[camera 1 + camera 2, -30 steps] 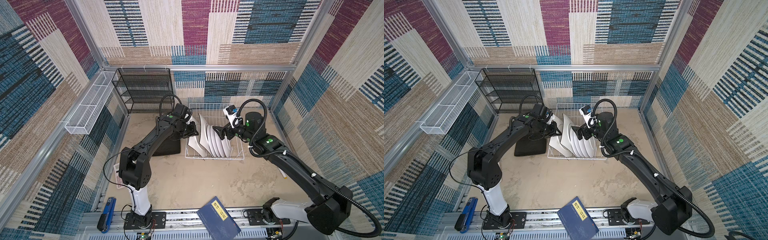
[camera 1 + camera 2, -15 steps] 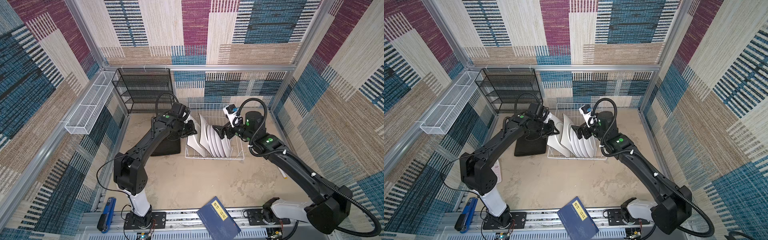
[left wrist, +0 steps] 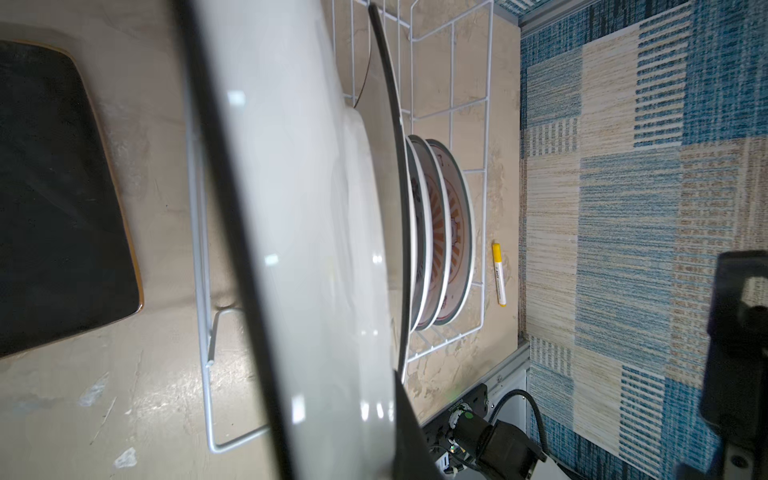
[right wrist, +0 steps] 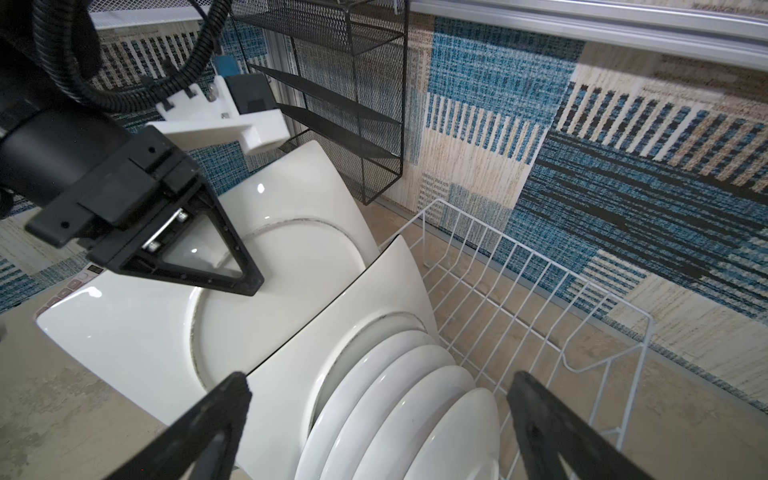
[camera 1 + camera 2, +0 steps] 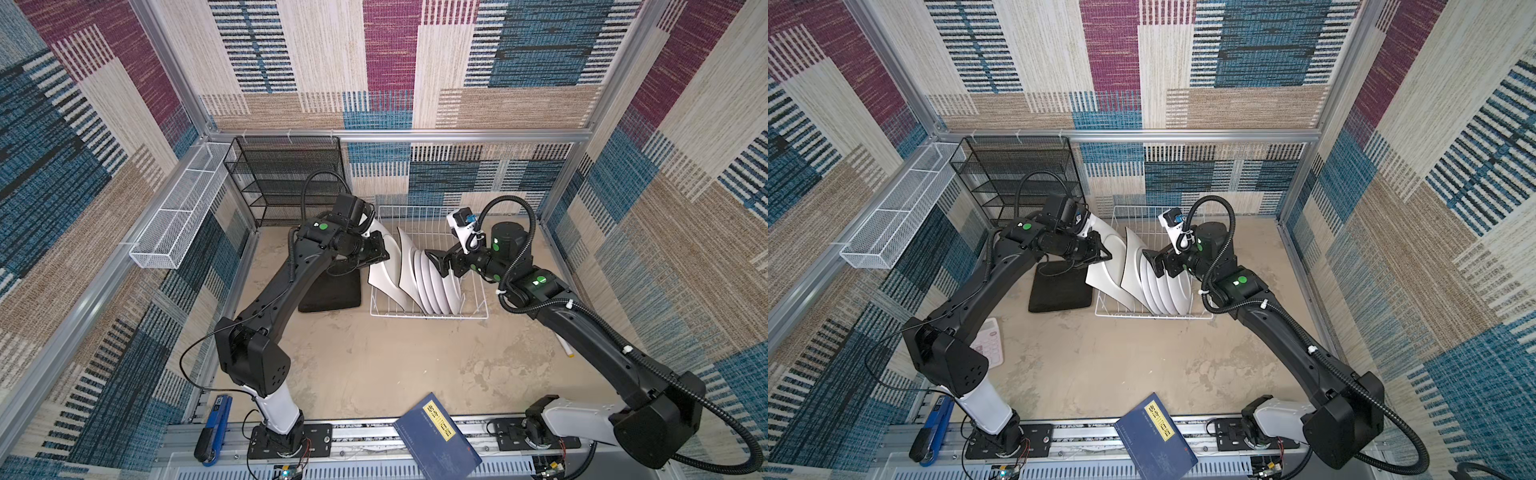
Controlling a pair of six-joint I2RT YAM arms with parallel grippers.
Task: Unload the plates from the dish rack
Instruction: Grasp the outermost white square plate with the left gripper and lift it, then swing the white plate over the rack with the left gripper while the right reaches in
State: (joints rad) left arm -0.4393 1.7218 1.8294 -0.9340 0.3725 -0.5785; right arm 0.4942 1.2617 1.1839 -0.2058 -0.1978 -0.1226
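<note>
At the dish rack's (image 5: 432, 316) left end, in both top views, the left gripper (image 5: 385, 254) pinches a large square plate (image 5: 381, 278), tipped further outward than a second ago. The right gripper (image 5: 436, 265) is unchanged, spread over the round plates (image 5: 440, 291). In the left wrist view, the plate crosses the rack's rim. In the right wrist view, the jaws stand wide above the row.

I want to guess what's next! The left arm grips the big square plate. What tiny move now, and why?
Probably lift the plate up and left, out of the rack. The left fingers are shut on its edge, and it tilts away from the next square plate.
</note>
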